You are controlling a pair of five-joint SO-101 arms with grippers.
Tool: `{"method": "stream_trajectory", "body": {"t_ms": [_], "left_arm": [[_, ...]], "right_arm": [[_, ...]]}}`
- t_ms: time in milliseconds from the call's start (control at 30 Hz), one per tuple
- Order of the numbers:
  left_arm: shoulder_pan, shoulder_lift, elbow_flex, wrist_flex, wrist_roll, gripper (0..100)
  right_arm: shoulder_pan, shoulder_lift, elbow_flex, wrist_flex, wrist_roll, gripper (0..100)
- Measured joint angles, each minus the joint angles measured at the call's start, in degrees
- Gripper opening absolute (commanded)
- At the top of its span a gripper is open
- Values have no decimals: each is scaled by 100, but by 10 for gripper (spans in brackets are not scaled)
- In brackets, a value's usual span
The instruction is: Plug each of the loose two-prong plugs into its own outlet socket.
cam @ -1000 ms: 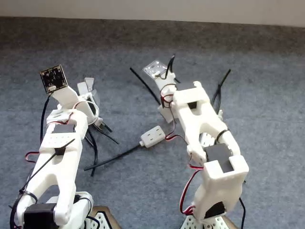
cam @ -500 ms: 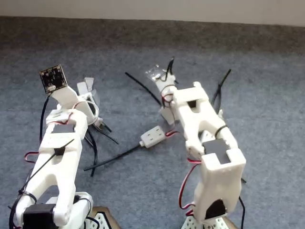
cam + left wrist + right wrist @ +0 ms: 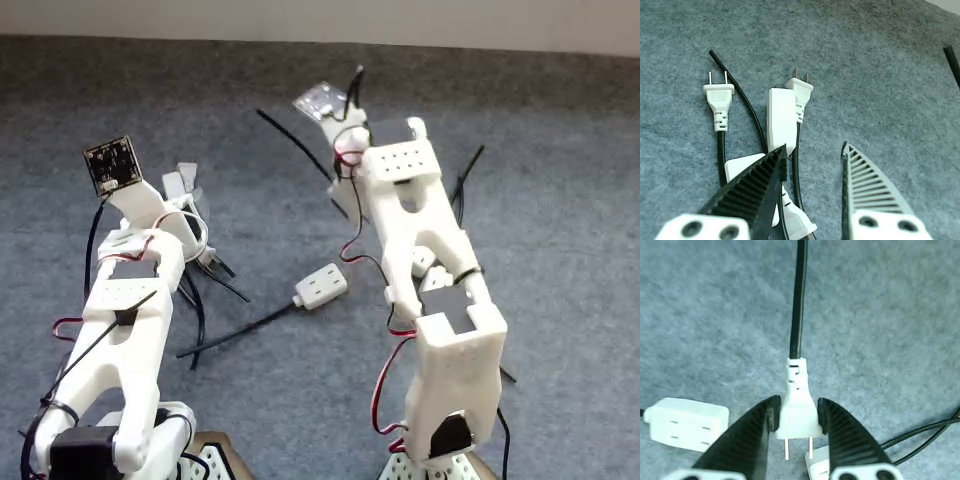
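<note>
Now | right claw (image 3: 797,401) clamps plug (image 3: 797,416) lengthwise, prongs pointing rearward | left claw (image 3: 813,147) spread

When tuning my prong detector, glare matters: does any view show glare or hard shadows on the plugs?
Left wrist view: even light, only soft shadows beside the two-prong plugs on the carpet. Right wrist view: no glare on the plug in the right gripper. High view: the board at the right arm's tip glints.
</note>
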Motion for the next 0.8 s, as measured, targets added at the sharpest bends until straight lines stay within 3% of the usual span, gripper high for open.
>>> {"method": "stream_trajectory", "body": {"t_ms": [200,400,633,800], "left_arm": [[396,0,0,0,-545,193],[949,-448,26,88,-712,193],[1679,-2426,308,1486,-747,193],[2022,-4062,1407,1169,-765,189]], "right_arm": [[-571,0,-1512,932,0,63],[-668,0,-2453,1354,0,63],[-668,0,-3077,1459,-264,63],[-668,0,-3103,1495,-308,63]]}}
